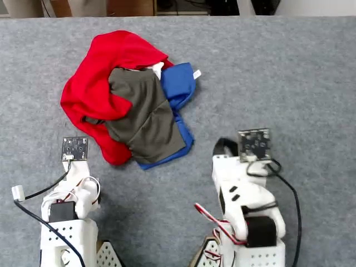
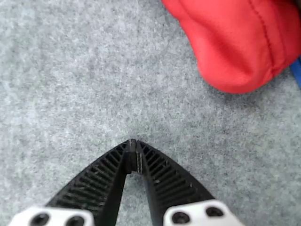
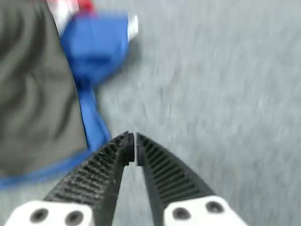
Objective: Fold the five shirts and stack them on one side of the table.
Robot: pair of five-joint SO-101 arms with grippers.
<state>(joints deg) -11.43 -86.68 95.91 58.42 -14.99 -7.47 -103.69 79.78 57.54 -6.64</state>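
Right now the shirts lie unfolded in one heap on the left half of the grey table (image 1: 289,72): a red shirt (image 1: 89,83) on the left, an olive-grey shirt (image 1: 142,117) across it, a blue shirt (image 1: 179,83) poking out along the olive one's right edge, and a scrap of white cloth (image 1: 157,68) between them. The left gripper (image 2: 132,143) is closed tip to tip, empty, over bare table just beside the red shirt's edge. The right gripper (image 3: 132,138) is likewise pinched together and empty, near the blue shirt's lower edge.
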